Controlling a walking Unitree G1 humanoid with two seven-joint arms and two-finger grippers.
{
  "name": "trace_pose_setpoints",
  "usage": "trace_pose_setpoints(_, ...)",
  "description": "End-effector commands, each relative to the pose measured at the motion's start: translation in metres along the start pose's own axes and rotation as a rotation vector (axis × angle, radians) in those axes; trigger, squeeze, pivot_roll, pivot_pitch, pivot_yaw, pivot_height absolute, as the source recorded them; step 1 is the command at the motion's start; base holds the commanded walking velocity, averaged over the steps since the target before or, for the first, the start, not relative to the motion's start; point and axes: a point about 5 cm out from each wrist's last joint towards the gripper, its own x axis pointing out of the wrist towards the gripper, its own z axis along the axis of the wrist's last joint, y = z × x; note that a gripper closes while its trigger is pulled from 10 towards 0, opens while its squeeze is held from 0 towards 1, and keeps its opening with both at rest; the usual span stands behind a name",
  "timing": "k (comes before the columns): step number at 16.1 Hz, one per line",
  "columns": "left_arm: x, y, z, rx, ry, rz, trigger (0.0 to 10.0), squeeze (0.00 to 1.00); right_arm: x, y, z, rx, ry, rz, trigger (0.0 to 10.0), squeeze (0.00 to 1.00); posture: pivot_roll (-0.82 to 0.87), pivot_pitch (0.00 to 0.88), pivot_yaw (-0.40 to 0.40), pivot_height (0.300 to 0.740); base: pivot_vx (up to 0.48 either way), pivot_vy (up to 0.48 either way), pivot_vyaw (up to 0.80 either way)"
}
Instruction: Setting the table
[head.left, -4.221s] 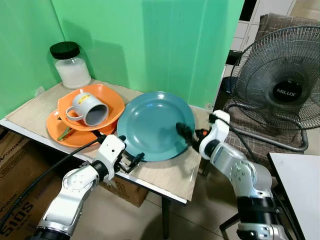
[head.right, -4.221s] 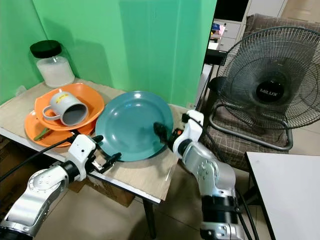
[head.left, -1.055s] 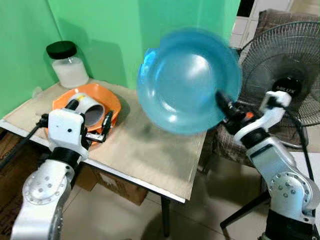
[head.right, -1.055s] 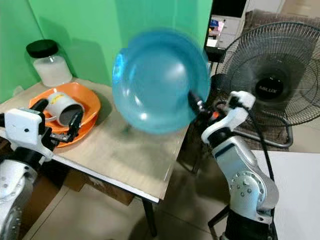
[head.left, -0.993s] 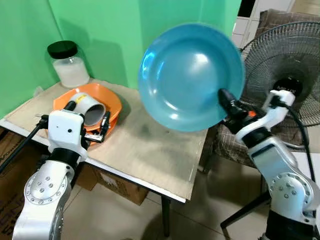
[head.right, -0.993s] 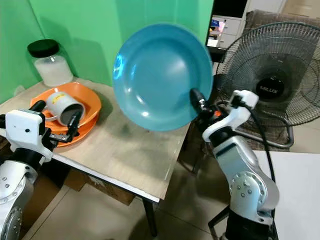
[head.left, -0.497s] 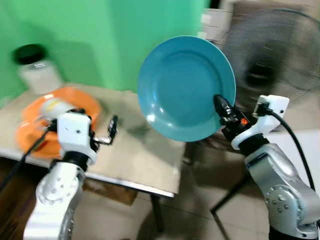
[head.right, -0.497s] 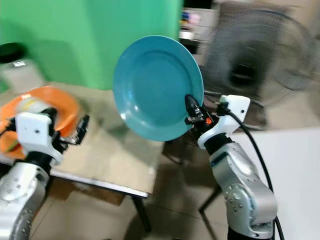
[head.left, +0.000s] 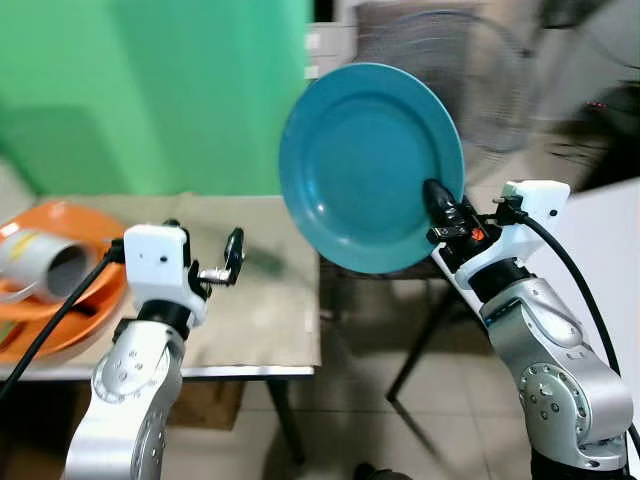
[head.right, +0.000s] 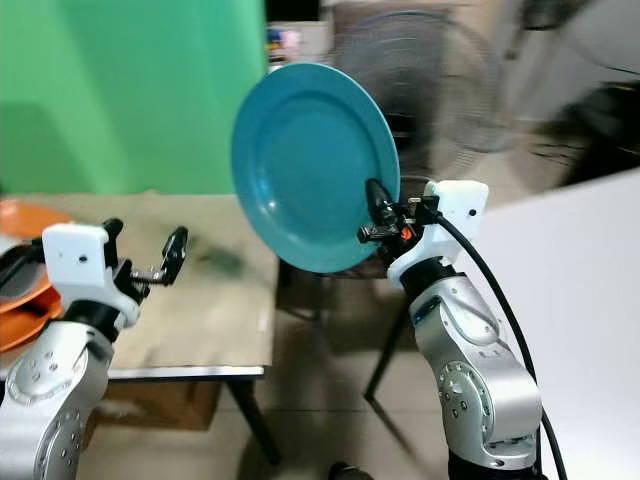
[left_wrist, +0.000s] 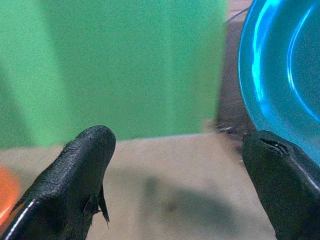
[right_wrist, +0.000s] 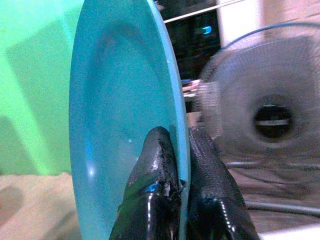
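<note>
You are mid-carry, judging by the scene; the right pincer (head.left: 437, 199) is clenched on the lower rim of the round teal plate (head.left: 368, 165), held upright in the air off the wooden counter's (head.left: 265, 300) right edge; next, find the place setting and tip the plate flat; your right forearm is raised, while the left pincer (head.left: 228, 262) hovers spread and empty above the counter's front edge.

The table (head.left: 270, 300) is bare near its right edge. Orange plates (head.left: 60, 300) and a mug (head.left: 40, 265) crowd its left; a fan (head.right: 420, 80) stands behind.
</note>
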Motion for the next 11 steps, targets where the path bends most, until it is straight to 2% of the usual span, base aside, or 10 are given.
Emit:
trace_pose_setpoints(1,0.002,0.000,-0.001,-0.004,0.008,0.001,10.0,0.00,0.000,0.005,0.014,-0.024,-0.067,0.024,10.0,0.00,-0.05,0.000,0.061,0.740,0.000,0.000,-0.80)
trace_pose_setpoints(4,0.003,0.001,0.000,-0.016,0.002,0.000,10.0,0.00,0.001,0.007,0.017,-0.015,-0.091,0.029,10.0,0.00,-0.05,0.000,0.060,0.740,0.000,0.000,-0.80)
trace_pose_setpoints(5,0.003,-0.001,0.002,-0.033,-0.010,-0.003,10.0,0.00,0.002,0.009,0.018,0.004,-0.102,0.041,10.0,0.00,-0.05,0.000,0.056,0.740,0.000,0.000,-0.80)
trace_pose_setpoints(6,0.004,-0.002,0.005,-0.086,-0.033,0.011,10.0,0.00,0.002,0.010,0.018,0.006,-0.100,0.041,10.0,0.00,-0.05,0.000,0.054,0.740,0.000,0.000,-0.80)
trace_pose_setpoints(7,0.006,0.003,0.013,-0.140,-0.126,0.133,10.0,0.00,0.002,0.009,0.017,0.008,-0.095,0.038,10.0,0.00,-0.05,0.000,0.048,0.740,0.000,0.000,-0.80)
trace_pose_setpoints(8,0.006,0.005,0.015,-0.138,-0.148,0.173,10.0,0.00,0.002,0.009,0.017,0.010,-0.095,0.036,10.0,0.00,-0.05,0.000,0.048,0.740,0.000,0.000,-0.80)
trace_pose_setpoints(9,0.006,0.006,0.014,-0.185,-0.162,0.233,10.0,0.00,0.002,0.009,0.015,0.021,-0.082,0.040,10.0,0.00,-0.05,0.000,0.041,0.740,0.000,0.000,-0.80)
trace_pose_setpoints(11,0.006,0.002,0.011,-0.172,-0.147,0.217,10.0,0.00,0.002,0.009,0.014,0.020,-0.077,0.037,10.0,0.00,-0.05,0.000,0.037,0.740,0.000,0.000,-0.80)
